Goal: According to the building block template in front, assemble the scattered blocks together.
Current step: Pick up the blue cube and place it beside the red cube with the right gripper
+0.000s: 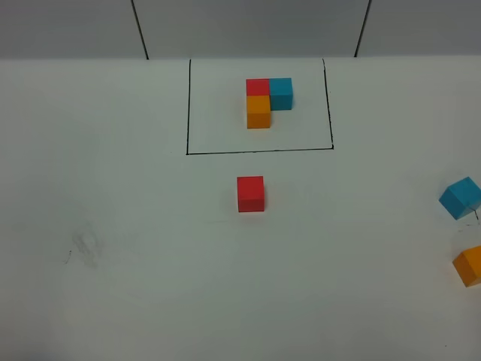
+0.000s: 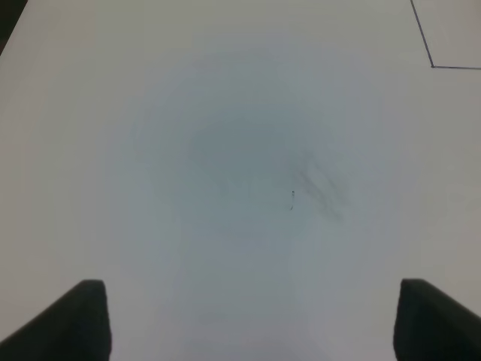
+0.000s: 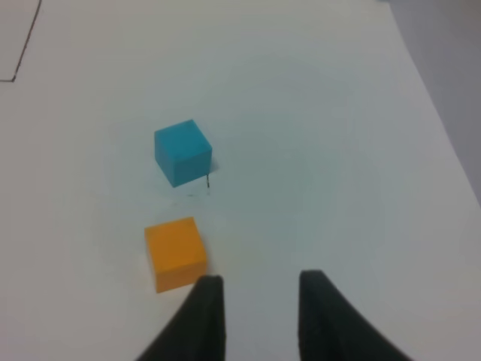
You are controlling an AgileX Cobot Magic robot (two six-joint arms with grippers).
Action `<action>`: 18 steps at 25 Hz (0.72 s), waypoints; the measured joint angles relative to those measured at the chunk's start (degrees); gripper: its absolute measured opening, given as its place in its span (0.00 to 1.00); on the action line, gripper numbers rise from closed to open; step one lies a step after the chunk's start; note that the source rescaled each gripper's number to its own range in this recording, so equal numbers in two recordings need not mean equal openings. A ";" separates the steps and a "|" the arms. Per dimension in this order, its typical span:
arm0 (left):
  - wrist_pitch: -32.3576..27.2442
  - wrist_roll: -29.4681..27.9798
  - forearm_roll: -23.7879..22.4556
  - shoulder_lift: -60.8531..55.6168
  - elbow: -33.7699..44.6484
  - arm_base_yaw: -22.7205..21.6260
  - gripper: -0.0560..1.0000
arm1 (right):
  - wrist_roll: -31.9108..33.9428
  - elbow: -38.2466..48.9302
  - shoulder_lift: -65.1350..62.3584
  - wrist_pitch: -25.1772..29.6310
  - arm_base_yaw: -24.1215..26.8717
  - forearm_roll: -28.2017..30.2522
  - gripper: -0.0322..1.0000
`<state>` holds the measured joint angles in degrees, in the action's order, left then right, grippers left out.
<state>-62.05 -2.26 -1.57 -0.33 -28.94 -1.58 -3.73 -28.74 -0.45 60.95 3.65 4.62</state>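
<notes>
- Empty left gripper (image 2: pixel 255 323) wide apart; empty right gripper (image 3: pixel 259 316) narrowly apart, beside orange block (image 3: pixel 175 252).
- Far centre: template (image 1: pixel 267 101); red block (image 1: pixel 250 193) just nearer; blue block (image 3: pixel 183 151) at right.
- Risk: narrow jaws may knock orange block askew.

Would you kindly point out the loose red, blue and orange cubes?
loose red cube (image 1: pixel 250 186), high view, top face.
loose blue cube (image 3: pixel 183 141), right wrist view, top face.
loose orange cube (image 3: pixel 175 242), right wrist view, top face.

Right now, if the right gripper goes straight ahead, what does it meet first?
Probably only bare table: the orange block and blue block lie beside the line of the right gripper; depth unclear.
</notes>
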 joint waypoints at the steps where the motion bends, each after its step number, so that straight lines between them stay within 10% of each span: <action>1: 0.00 0.00 0.00 0.00 0.00 0.00 0.74 | 0.00 0.00 0.00 0.00 0.00 0.00 0.03; 9: 0.00 0.00 0.00 0.00 0.00 0.01 0.74 | 3.73 -0.16 2.94 -0.06 0.00 -0.20 0.11; 18: 0.00 0.00 0.00 0.00 0.00 0.06 0.74 | 2.61 -6.01 30.71 -7.17 0.00 -3.06 0.89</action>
<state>-62.05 -2.26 -1.57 -0.33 -28.94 -1.52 -1.12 -34.75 30.26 53.78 3.65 1.56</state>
